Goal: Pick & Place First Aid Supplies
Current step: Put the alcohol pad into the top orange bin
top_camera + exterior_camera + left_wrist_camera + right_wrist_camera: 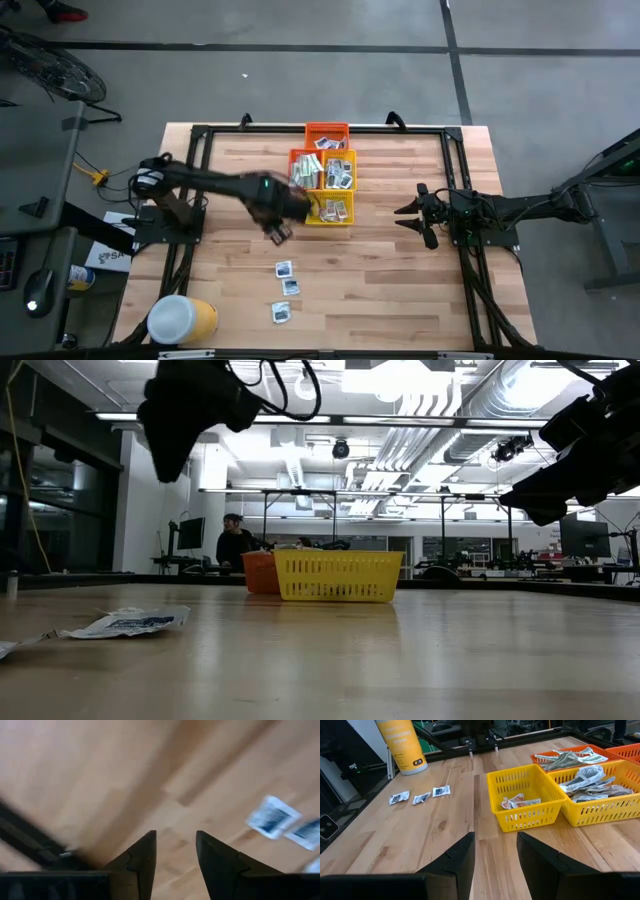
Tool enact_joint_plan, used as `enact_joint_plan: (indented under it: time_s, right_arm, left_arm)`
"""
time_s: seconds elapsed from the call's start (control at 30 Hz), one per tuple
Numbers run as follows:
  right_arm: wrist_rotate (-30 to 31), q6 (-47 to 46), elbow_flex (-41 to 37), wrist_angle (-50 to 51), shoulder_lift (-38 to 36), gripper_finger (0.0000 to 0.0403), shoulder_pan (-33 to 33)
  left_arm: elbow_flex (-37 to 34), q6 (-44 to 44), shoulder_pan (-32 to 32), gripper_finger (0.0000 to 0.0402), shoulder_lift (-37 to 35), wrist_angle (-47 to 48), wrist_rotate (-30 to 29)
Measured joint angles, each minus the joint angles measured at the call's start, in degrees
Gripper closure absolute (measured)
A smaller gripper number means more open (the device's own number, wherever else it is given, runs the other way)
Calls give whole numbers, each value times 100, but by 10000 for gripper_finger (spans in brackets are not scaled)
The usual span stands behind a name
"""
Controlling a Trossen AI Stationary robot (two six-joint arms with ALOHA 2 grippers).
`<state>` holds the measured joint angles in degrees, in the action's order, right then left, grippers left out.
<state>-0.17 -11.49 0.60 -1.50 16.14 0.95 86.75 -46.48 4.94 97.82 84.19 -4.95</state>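
Left gripper [278, 232] open, empty | white packets [284, 268] just beyond it | I risk pinching two; right gripper [415, 219] open, waiting.

- Left arm [215, 185] reaching out over mid-table, left gripper [175, 851] raised, jaws apart, nothing between them.
- Right arm [520, 208] drawn back at its own side, right gripper [495, 852] likewise parted (empty too).
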Motion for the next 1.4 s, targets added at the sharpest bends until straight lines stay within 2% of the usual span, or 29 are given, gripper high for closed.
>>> enact_joint_plan:
  time_s: [0.27,0.57,0.67,1.4]
  right_arm:
    - [0,-1,0,0,2,263,0]
    - [1,-1,1,0,2,263,0]
    - [0,0,1,0,2,263,0]
    - [-1,0,2,2,35,263,0]
  left_arm:
    - [-714,-331,1089,266,4,-1457,161]
    - [-1397,-181,1660,266,87,-2994,293]
    - [-1581,-157,1722,266,171,-3495,265]
    - [-2582,140,1758,266,254,-4468,-18]
